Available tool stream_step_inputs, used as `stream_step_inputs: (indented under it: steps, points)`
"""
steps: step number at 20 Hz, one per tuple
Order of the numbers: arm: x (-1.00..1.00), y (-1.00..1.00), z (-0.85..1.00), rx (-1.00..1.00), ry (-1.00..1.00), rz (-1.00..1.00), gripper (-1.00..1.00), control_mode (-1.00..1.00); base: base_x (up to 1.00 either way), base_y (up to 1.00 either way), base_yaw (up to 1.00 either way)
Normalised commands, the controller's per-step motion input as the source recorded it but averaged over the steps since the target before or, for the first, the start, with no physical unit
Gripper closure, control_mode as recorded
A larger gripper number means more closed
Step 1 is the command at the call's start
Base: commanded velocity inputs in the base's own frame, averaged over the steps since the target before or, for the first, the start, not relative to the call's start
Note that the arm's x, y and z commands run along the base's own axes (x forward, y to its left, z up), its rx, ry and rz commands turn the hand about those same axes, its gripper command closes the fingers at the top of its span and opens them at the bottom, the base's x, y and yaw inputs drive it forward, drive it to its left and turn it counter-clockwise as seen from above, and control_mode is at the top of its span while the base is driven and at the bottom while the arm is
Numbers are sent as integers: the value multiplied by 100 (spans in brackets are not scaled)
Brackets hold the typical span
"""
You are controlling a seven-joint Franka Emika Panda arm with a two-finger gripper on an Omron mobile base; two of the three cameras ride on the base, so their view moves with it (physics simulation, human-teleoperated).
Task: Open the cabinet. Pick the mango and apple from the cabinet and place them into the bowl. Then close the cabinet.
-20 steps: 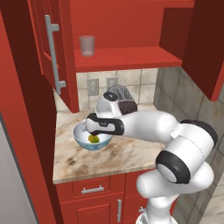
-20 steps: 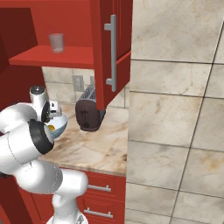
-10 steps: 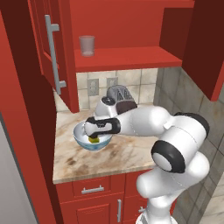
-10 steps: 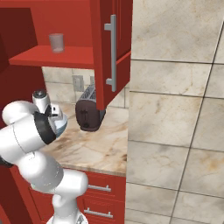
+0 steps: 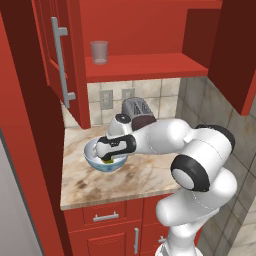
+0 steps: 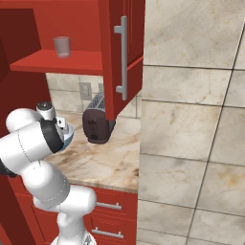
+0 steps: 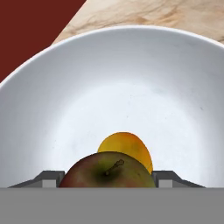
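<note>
The pale blue bowl [image 5: 92, 150] sits on the counter below the cabinet [image 5: 145, 66], whose two doors stand open. My gripper [image 5: 108, 158] reaches down into the bowl. In the hand view the bowl's white inside [image 7: 109, 65] lies close ahead. The dark red apple [image 7: 107, 174] fills the gap between my fingertips, stem up, and my gripper [image 7: 107, 180] is shut on it. The yellow mango [image 7: 127, 145] lies on the bowl's bottom just beyond the apple, touching it. From the right, my arm hides most of the bowl [image 6: 68, 136].
A clear glass cup [image 5: 99, 52] stands on the cabinet's red shelf. The toaster [image 5: 138, 107] sits against the wall behind and to the right of the bowl. The left door [image 5: 56, 60] and right door [image 6: 120, 52] hang open over the counter.
My hand has sunk a little lower into the bowl with the apple still in it, and the elbow has swung slightly. The fruit, cup and doors have stayed put.
</note>
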Motion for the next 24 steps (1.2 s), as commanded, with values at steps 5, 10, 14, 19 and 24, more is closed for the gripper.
stream_step_inputs:
  steps: [5,10,14,19,24]
  points:
    - [0,0,-2,0,0,0,-100,-100,0,0,0]
    - [0,0,0,0,0,0,-100,-100,0,0,0]
    - [0,0,13,0,0,0,-100,-100,0,0,0]
    - [0,0,27,0,0,0,-100,-100,0,0,0]
    - [-11,-1,38,-1,0,0,-100,-100,0,0,0]
